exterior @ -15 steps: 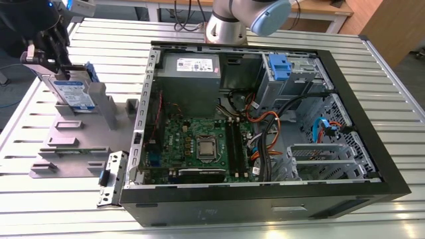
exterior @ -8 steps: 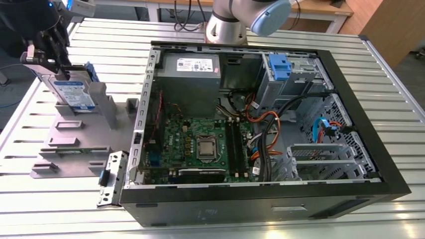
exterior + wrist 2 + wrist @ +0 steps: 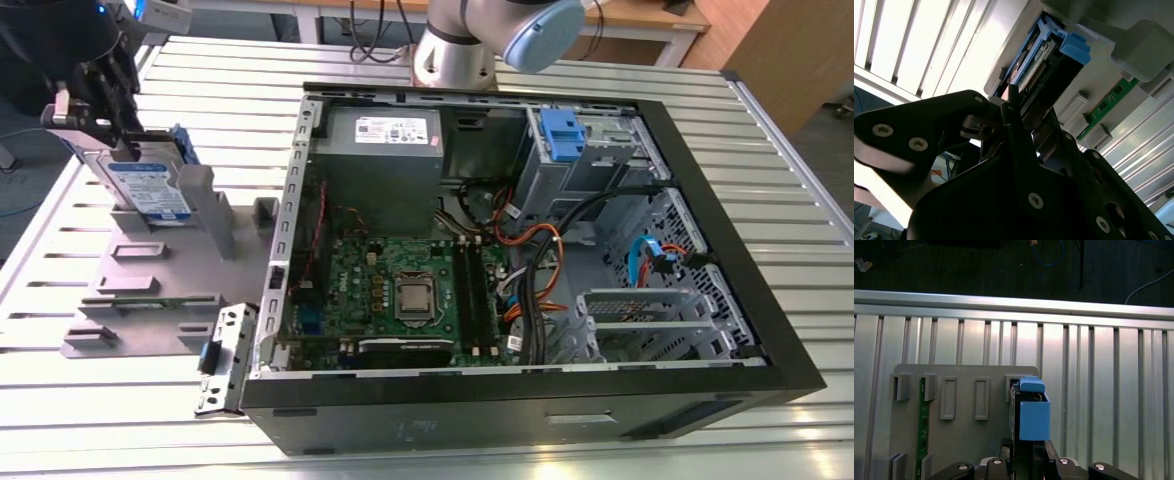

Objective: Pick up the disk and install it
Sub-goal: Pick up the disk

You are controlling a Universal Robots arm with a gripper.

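Jaws of the gripper are looking clamped on the top edge of the disk, which is standing tilted in the grey stand on the desk, at the exterior view's left, just beside the open computer case. I'm reading this as the lift-out, so I'm aiming to pull straight along the slot, nice and slow, so its blue rail isn't snagging the stand's posts.

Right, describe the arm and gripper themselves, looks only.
The arm is dark where it shows. The gripper is black, built of flat angular link plates fastened with silver screws.
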